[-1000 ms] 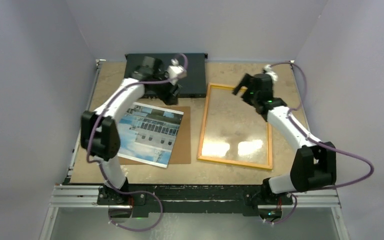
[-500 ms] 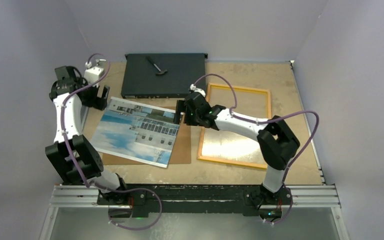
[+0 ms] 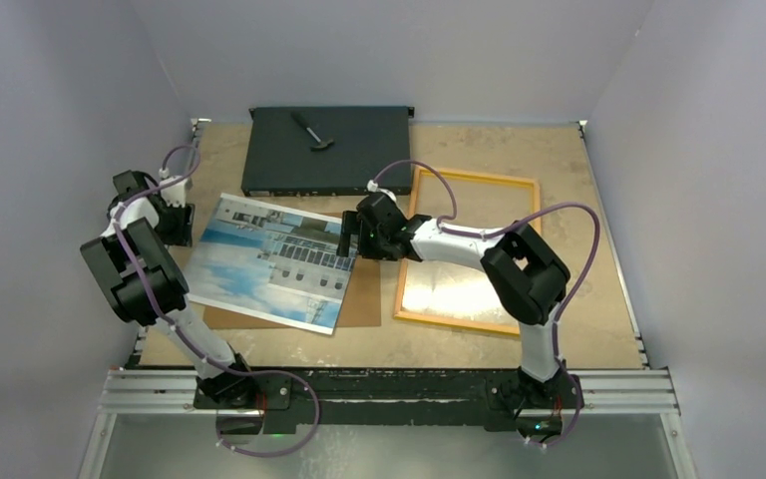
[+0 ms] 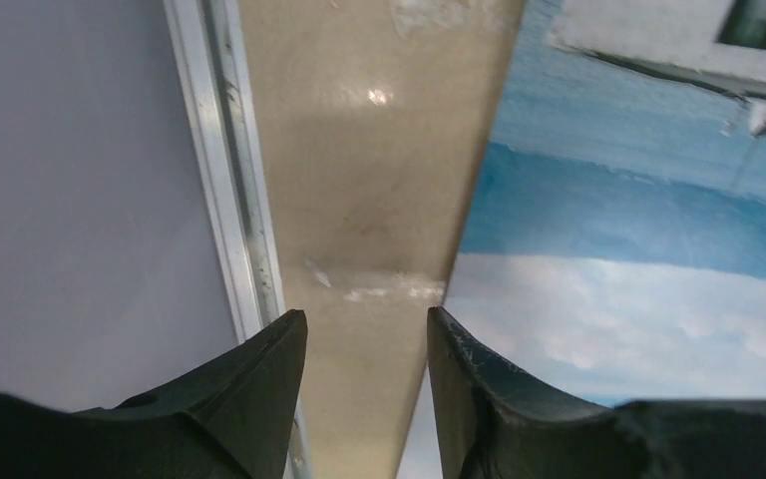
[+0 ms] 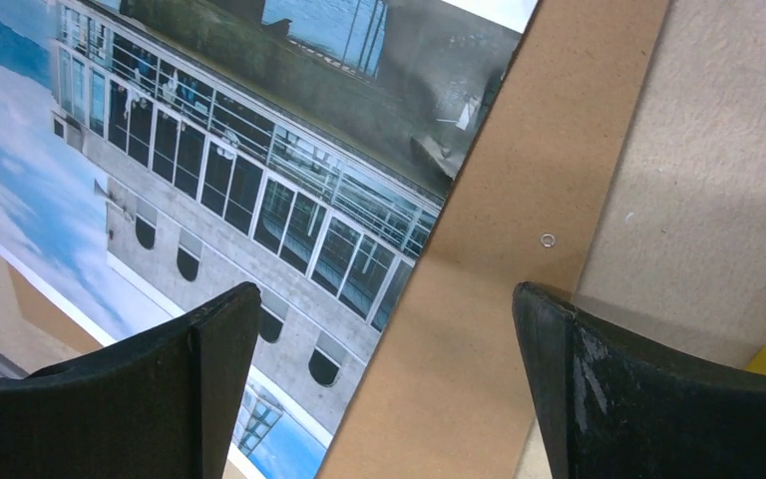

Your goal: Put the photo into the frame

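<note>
The photo (image 3: 269, 261), a pale building against blue sky, lies face up on a brown backing board (image 3: 367, 294) left of centre. The yellow-orange frame (image 3: 414, 215) lies flat to its right. My left gripper (image 3: 175, 222) sits low at the photo's left edge. In the left wrist view its jaws (image 4: 364, 329) stand apart over bare table, with the photo (image 4: 638, 230) beside the right finger. My right gripper (image 3: 349, 237) is at the photo's right edge, wide open (image 5: 384, 299). It straddles the line where the photo (image 5: 209, 170) meets the board (image 5: 499, 249).
A flat black box (image 3: 349, 160) with a small dark tool (image 3: 309, 130) on it lies at the back. An aluminium rail (image 4: 229, 200) and a grey wall bound the table's left edge, right by my left gripper. The right arm reaches across the frame's left side.
Both arms swung in to the photo, left from the black box, right from the frame's far end. The photo stayed in place. The left jaws widened, then narrowed.
</note>
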`<state>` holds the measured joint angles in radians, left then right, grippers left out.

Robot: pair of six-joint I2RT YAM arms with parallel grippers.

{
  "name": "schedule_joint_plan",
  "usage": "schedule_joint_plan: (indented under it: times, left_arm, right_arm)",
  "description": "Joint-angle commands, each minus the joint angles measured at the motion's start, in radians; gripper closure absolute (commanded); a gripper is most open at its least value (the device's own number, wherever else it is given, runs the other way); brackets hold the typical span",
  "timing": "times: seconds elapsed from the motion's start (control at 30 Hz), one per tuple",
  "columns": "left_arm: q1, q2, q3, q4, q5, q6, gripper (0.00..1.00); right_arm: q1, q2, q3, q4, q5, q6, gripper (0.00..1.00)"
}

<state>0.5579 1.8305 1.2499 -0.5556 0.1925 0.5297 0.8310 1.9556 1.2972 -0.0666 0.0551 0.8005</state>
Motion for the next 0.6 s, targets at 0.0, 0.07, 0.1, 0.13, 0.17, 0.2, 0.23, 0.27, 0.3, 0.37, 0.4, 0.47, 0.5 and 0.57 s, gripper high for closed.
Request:
schedule_joint_plan:
  times: [0.0,0.07,0.1,0.13,0.17,0.2,0.23,0.27,0.3,0.37,0.4,0.47,0.5,0.57]
  left_arm:
    - [-0.001,0.024,-0.041,0.177,-0.062,-0.034,0.55]
    - [-0.001,0.027,-0.056,0.208,-0.073,-0.033,0.56]
    - [0.000,0.026,-0.062,0.221,-0.074,-0.034,0.56]
    - [-0.001,0.027,-0.067,0.228,-0.069,-0.036,0.56]
    - [-0.001,0.029,-0.068,0.228,-0.061,-0.038,0.56]
    - [-0.004,0.033,-0.068,0.225,-0.058,-0.039,0.56]
    - [-0.010,0.039,-0.069,0.221,-0.057,-0.039,0.57]
    - [-0.013,0.042,-0.071,0.216,-0.053,-0.038,0.57]
    - [-0.016,0.044,-0.078,0.211,-0.048,-0.036,0.57]
    - [-0.021,0.042,-0.095,0.202,-0.034,-0.031,0.57]
    - [-0.024,0.040,-0.105,0.194,-0.025,-0.028,0.57]
    - [-0.033,0.040,-0.124,0.161,-0.006,-0.019,0.57]
    - [-0.038,0.039,-0.133,0.146,0.006,-0.015,0.57]
    - [-0.046,0.034,-0.152,0.122,0.027,-0.011,0.57]
  right_arm:
    - [0.005,0.014,0.042,0.022,-0.016,0.027,0.02]
    - [0.005,0.018,0.043,0.022,-0.015,0.028,0.02]
    - [0.005,0.021,0.046,0.021,-0.015,0.028,0.02]
    - [0.005,0.026,0.049,0.019,-0.018,0.029,0.03]
    - [0.004,0.032,0.052,0.018,-0.022,0.030,0.03]
    - [0.005,0.036,0.056,0.016,-0.023,0.031,0.02]
    - [0.005,0.041,0.057,0.016,-0.024,0.034,0.03]
    - [0.005,0.046,0.057,0.016,-0.028,0.036,0.03]
    - [0.005,0.050,0.054,0.016,-0.048,0.039,0.03]
    - [0.005,0.058,0.043,0.017,-0.074,0.052,0.03]
    - [0.005,0.062,0.038,0.017,-0.086,0.062,0.03]
    - [0.005,0.067,0.034,0.025,-0.089,0.068,0.03]
    - [0.005,0.069,0.031,0.031,-0.090,0.073,0.03]
    - [0.005,0.072,0.030,0.038,-0.090,0.083,0.03]
